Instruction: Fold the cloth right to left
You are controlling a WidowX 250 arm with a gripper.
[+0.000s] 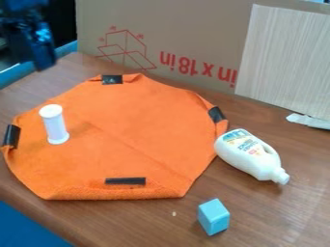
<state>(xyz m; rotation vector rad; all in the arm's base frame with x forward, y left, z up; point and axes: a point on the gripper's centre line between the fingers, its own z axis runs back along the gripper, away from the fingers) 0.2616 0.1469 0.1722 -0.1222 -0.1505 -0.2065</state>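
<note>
The brown wood-grain table (148, 219) ran across the view, its surface faintly streaked with light, and a small pale speck (173, 213) lay on it near the front. Spread over its left and middle part was the orange cloth (132, 130), its corners turned in and four black strips showing at its margins. A white spool-like cylinder (55, 126) stood upright on the cloth's left part. Just beside the cloth's right edge a white bottle (250, 155) lay on its side, cap toward the lower right, and nearer the front sat a light-blue block (213, 217). Behind, a cardboard box (193, 24) with red print rose like a wall, a finely striped pale panel (287, 55) against its right part. Blue filled the lower-left corner, and darkness lay beyond the upper left, where the black pincer (44, 59) hung; whether it was parted or closed, I could not tell.
</note>
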